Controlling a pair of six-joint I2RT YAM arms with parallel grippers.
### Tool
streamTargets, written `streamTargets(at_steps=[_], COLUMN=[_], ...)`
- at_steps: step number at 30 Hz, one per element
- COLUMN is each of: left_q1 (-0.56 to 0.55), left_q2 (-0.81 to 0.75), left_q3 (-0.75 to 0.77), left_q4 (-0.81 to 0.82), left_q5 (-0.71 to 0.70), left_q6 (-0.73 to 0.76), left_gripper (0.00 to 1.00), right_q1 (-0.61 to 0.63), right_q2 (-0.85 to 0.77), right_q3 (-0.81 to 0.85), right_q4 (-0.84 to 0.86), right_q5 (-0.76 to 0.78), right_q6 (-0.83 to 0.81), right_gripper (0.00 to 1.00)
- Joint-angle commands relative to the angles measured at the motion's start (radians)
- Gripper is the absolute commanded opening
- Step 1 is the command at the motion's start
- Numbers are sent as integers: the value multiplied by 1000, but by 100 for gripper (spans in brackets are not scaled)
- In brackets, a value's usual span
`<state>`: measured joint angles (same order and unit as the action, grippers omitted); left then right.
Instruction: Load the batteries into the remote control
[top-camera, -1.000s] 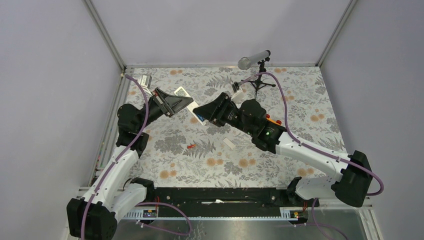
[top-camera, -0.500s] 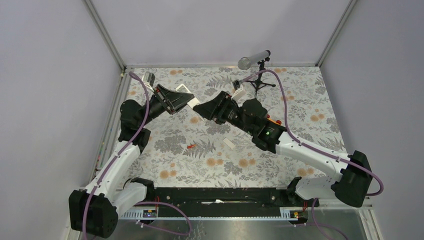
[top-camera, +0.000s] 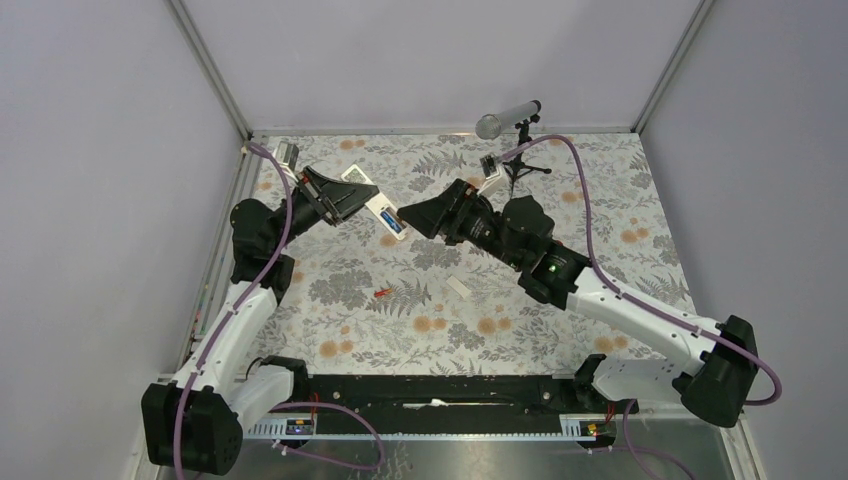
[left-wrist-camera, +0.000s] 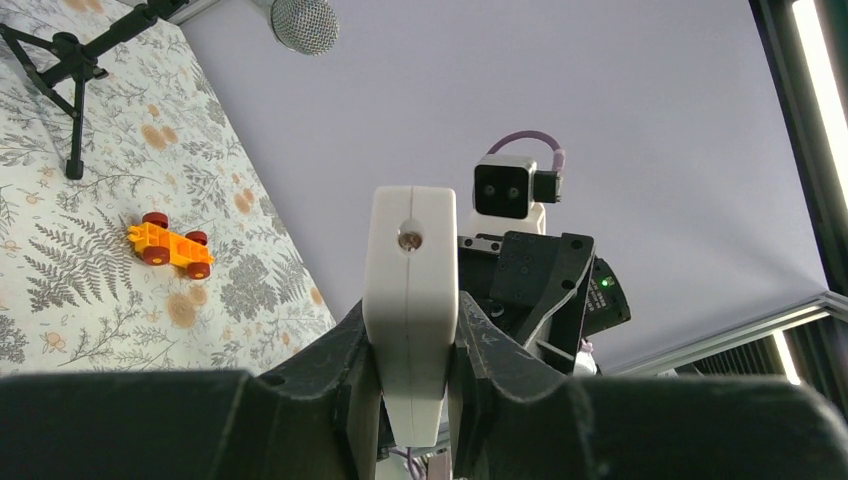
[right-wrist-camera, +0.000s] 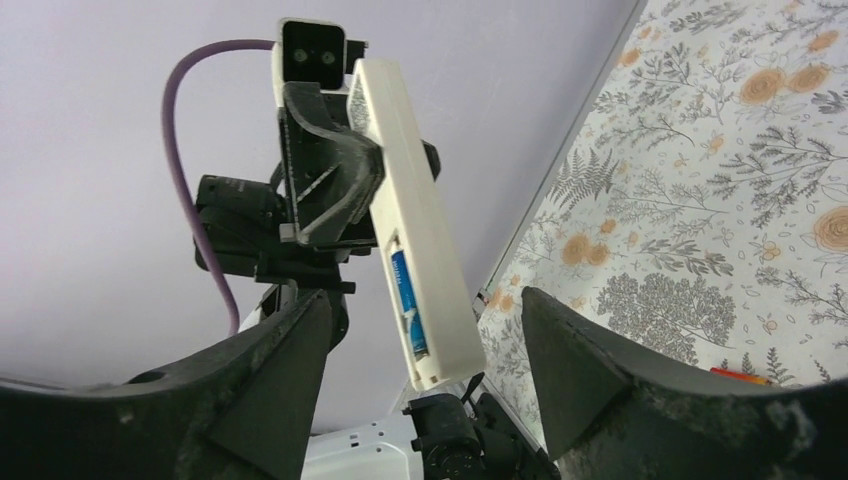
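My left gripper is shut on the white remote control and holds it in the air, back side up, its end seen between the jaws in the left wrist view. A blue battery sits in its open compartment, also visible from above. My right gripper is open and empty, just right of the remote's free end, which shows between its jaws. A red battery lies on the floral table, also in the right wrist view.
A small white cover piece lies on the table right of the red battery. An orange toy car sits behind the right arm. A microphone on a black tripod stands at the back.
The left gripper has kept the remote nearly still, and the right one no longer covers its compartment with the blue battery. The right gripper has drawn back to the right, off the remote.
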<state>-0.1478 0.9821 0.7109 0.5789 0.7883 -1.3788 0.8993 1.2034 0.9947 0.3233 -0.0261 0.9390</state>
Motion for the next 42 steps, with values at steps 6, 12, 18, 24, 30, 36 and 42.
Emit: streamTargets(at_steps=[6,12,18,24,30,36,42], left_q1=[8,9,8,13,87,192,251], left_q2=[-4,1,3,-1,-22,-49,-86], left_q3=[12,16,28,39,81,158,202], left_q4=[71,70,64,-3,-356,-829,-1087], left_q5=[61,60,59,62,22,-252,-578], left_q6=[30,29,29,92,390,678,760], left_gripper=[0,0,0,0,0,0,0], right_q1=[-10,-10,-10,-10,-26,-33,-16], right_q2=[13,60,73,69,9,60,329], right_q3=[19,46,51,50,43,35,141], right_q4=[-34,-28,-47,-41,-85,-238,-477], right_q5=[-84,-158,-139,-136,-65,-97,-197], right_q6=[-85,-98,-90,-88,-163,-407,-656], right_gripper=[65,57,37,73,97,89,61])
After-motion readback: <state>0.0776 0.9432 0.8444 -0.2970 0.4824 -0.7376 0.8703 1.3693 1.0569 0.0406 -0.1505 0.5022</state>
